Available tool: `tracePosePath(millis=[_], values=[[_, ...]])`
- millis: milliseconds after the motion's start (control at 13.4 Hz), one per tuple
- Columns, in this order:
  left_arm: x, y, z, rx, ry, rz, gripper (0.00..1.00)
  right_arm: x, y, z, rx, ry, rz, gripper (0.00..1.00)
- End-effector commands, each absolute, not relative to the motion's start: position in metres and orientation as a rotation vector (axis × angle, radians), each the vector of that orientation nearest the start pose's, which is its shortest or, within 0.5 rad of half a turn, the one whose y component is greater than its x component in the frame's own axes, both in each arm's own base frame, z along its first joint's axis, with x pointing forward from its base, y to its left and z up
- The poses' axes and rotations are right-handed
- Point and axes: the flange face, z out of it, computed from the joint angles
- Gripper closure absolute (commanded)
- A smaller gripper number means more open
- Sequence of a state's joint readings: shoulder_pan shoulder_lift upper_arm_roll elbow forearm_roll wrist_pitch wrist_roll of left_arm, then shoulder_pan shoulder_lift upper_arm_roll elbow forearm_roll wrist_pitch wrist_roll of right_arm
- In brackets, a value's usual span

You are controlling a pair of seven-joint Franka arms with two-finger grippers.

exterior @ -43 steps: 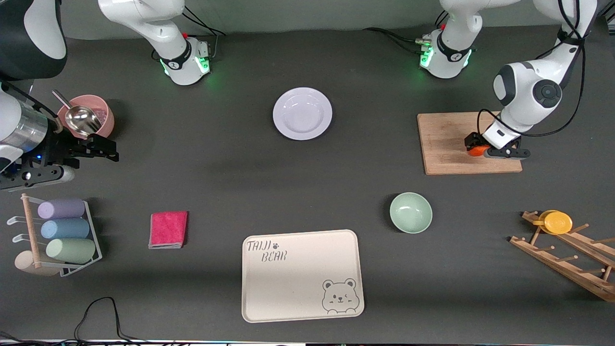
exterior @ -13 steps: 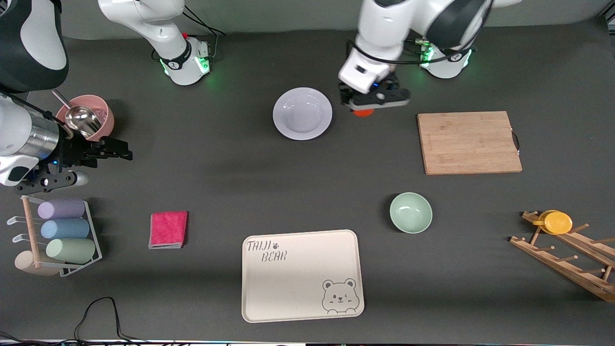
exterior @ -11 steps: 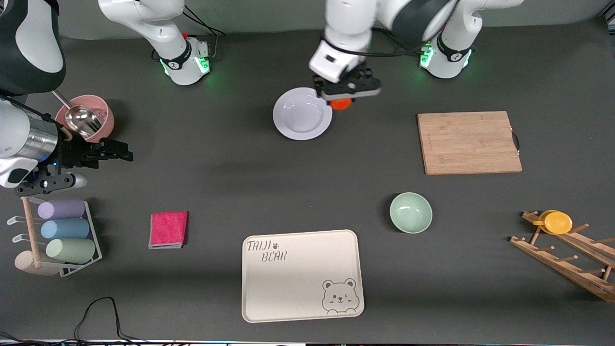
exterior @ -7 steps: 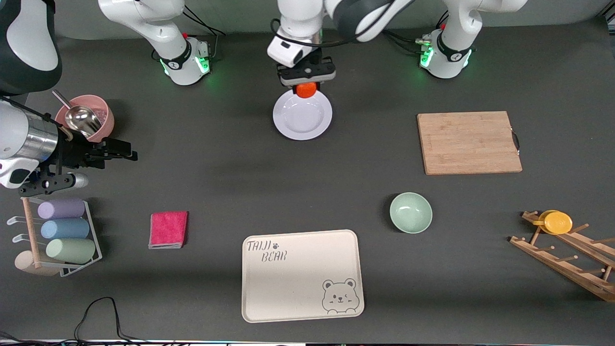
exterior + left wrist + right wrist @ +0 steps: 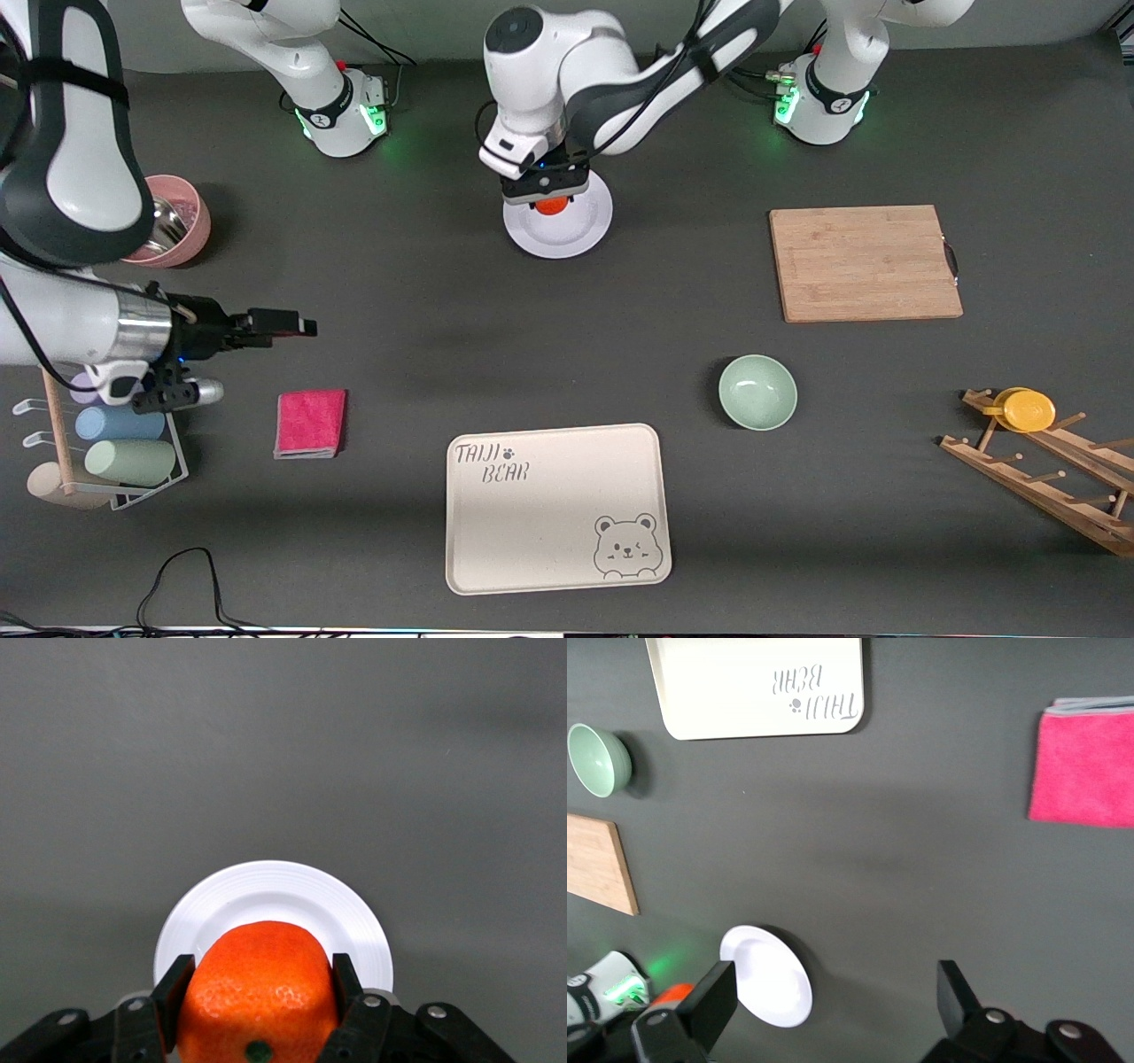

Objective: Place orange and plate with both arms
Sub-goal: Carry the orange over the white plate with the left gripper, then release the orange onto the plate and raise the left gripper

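Nearest you, low in the front frame, the cream bear tray (image 5: 556,508) is lying unmoved. The pink cloth (image 5: 310,423) and pale green bowl (image 5: 757,392) are sitting just above it in the frame, also unchanged.

Mid-frame at the left edge, the right gripper (image 5: 292,326) is hanging over bare table above the cloth, fingers spread wide and holding nothing. A second ago it was hanging higher in the frame, by the pink cup (image 5: 177,232); it has since travelled down and inward.

Mid-right, the wooden board (image 5: 864,262) is lying bare; three seconds ago the orange was being gripped there.

Upper centre, the left gripper (image 5: 547,189) is hovering over the plate (image 5: 567,239), fingers clamped on the orange (image 5: 551,206). Half a second ago you had the fruit at the plate's upper rim; now it is sitting over the well.

The left wrist view is giving you the orange (image 5: 259,992) squeezed between both fingers (image 5: 174,990), the plate (image 5: 266,895) below. The right wrist view is showing you the open fingers (image 5: 709,1005), plus tray, cloth, bowl and plate together.
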State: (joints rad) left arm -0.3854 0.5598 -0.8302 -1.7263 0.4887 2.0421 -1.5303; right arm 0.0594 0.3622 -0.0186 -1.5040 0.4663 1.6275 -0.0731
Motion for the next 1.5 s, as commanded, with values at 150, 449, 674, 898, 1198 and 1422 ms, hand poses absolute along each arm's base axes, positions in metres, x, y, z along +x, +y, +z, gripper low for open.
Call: tracePosePath(millis=[150, 449, 674, 898, 1198, 1422], values=[[0.272, -0.570, 0.255, -3.088, -0.197, -0.100, 0.51, 0.646, 0.065, 0.411, -2.418, 0.139, 0.325, 0.00], [0.258, -0.574, 0.207, -3.079, -0.182, -0.099, 0.51, 0.652, 0.045, 0.377, -2.378, 0.185, 0.329, 0.00], [0.247, -0.578, 0.199, -3.082, -0.171, -0.088, 0.51, 0.644, 0.031, 0.354, -2.330, 0.164, 0.338, 0.00], [0.243, -0.581, 0.199, -3.086, -0.170, -0.087, 0.51, 0.631, 0.033, 0.337, -2.249, 0.216, 0.362, 0.00], [0.231, -0.584, 0.198, -3.080, -0.166, -0.088, 0.51, 0.610, 0.018, 0.311, -2.146, 0.309, 0.383, 0.00], [0.231, -0.582, 0.197, -3.064, -0.142, -0.089, 0.09, 0.599, 0.009, 0.299, -2.119, 0.279, 0.350, 0.00]])
